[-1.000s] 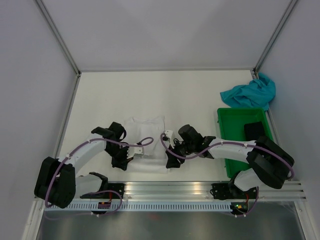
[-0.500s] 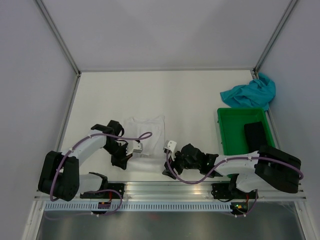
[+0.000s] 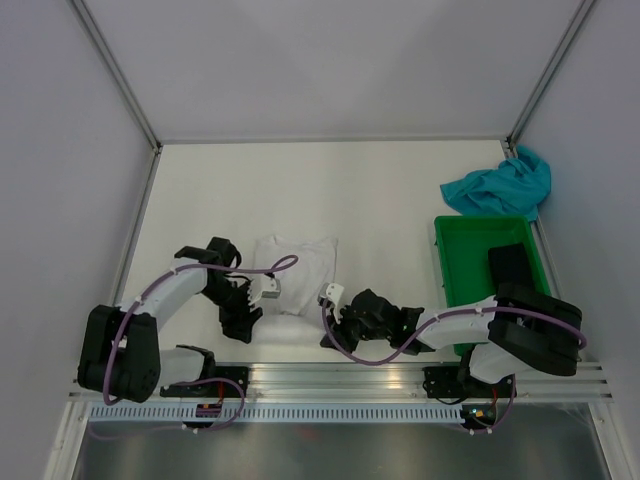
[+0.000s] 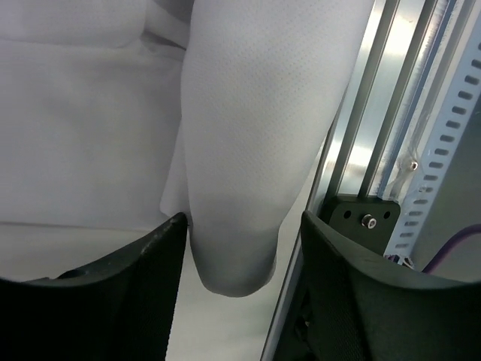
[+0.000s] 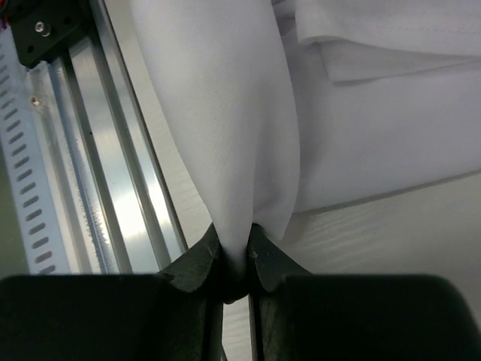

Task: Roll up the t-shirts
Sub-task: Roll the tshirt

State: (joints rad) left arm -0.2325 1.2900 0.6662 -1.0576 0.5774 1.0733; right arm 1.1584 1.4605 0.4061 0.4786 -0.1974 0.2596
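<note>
The white t-shirt (image 3: 298, 262) lies bunched on the table near the front edge, between my two arms. My left gripper (image 3: 242, 318) is at its near left corner. In the left wrist view its jaws (image 4: 244, 226) stand open, with a rounded fold of the white shirt (image 4: 248, 135) hanging loose between them. My right gripper (image 3: 331, 337) is at the shirt's near right corner. In the right wrist view it (image 5: 234, 256) is shut on a pinched fold of the white cloth (image 5: 225, 113). The teal t-shirt (image 3: 500, 187) lies crumpled at the far right.
A green crate (image 3: 462, 270) stands at the right, with a dark object (image 3: 507, 262) inside it and my right arm's links beside it. The aluminium rail (image 3: 340, 378) runs along the near edge, close under both grippers (image 4: 376, 143) (image 5: 90, 150). Walls enclose the table.
The left gripper has opened and let go of the white shirt. The right gripper came down to the near edge, then shut on the shirt's corner. The shirt has bunched up slightly.
</note>
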